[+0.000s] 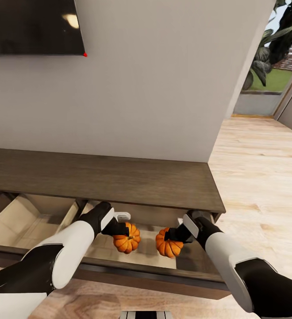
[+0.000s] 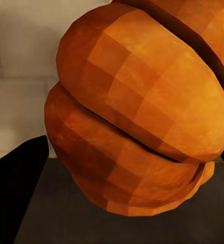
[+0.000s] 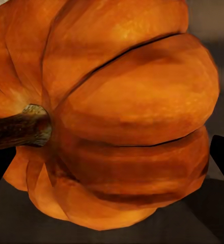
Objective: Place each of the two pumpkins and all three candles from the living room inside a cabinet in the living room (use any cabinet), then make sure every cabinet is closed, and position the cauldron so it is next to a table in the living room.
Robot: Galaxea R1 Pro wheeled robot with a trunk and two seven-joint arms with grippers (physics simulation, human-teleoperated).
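Both grippers, left (image 1: 121,229) and right (image 1: 172,235), each clamp one ribbed orange pumpkin (image 1: 127,239) (image 1: 168,243) (lower centre). They hang over the long dark-brown wooden cabinet's (image 1: 119,177) open pale drawer (image 1: 132,268).

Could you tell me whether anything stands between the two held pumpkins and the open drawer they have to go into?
Nothing visible does. The left gripper holds one pumpkin and the right gripper the other pumpkin, both over the open drawer of the cabinet, whose pale floor beneath them looks bare.
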